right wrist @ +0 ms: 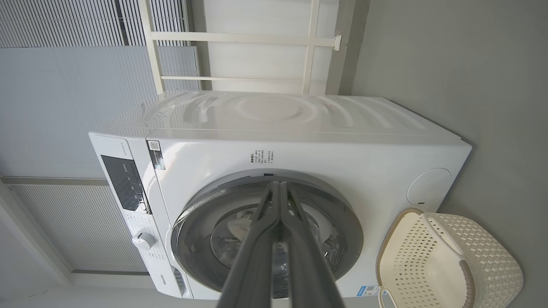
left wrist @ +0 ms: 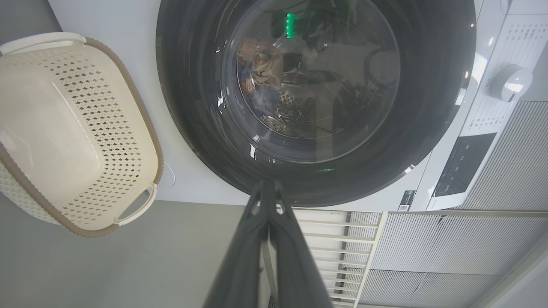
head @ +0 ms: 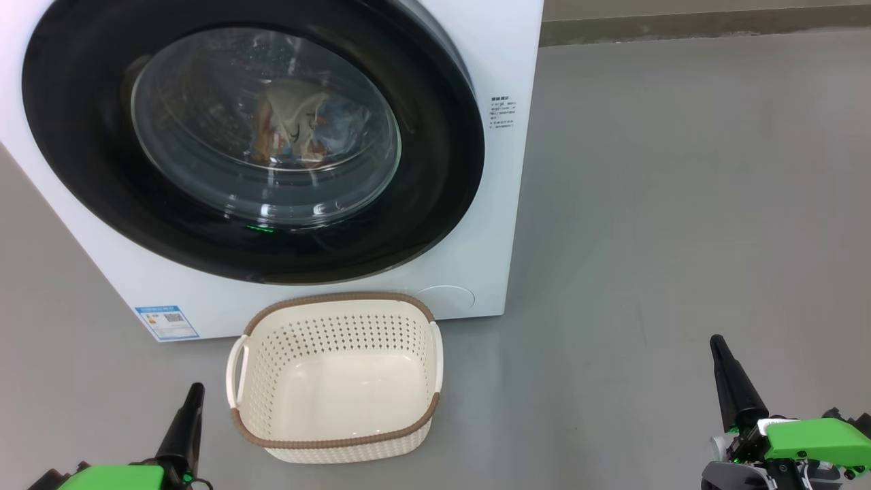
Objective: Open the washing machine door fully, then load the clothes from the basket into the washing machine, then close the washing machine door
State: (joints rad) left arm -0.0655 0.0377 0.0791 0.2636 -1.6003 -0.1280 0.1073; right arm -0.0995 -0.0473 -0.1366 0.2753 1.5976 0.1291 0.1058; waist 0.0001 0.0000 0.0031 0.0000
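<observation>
The white washing machine (head: 503, 204) stands ahead with its round black door (head: 81, 170) shut flat against the front. Through the glass bowl I see the clothes (head: 306, 126) inside the drum, cream, blue and orange. The cream basket (head: 422, 435) sits on the floor just in front of the machine, nothing in it. My left gripper (head: 195, 389) is shut at the lower left, beside the basket's left handle. My right gripper (head: 716, 340) is shut at the lower right, well away from the basket. In the wrist views the left gripper (left wrist: 267, 184) and the right gripper (right wrist: 279, 185) point at the door, fingers together.
Grey floor (head: 680, 204) spreads wide to the right of the machine. A control panel with a white knob (left wrist: 511, 82) runs along the machine's top. Behind the machine a white frame (right wrist: 308, 42) and ribbed grey wall panels (right wrist: 64, 107) stand.
</observation>
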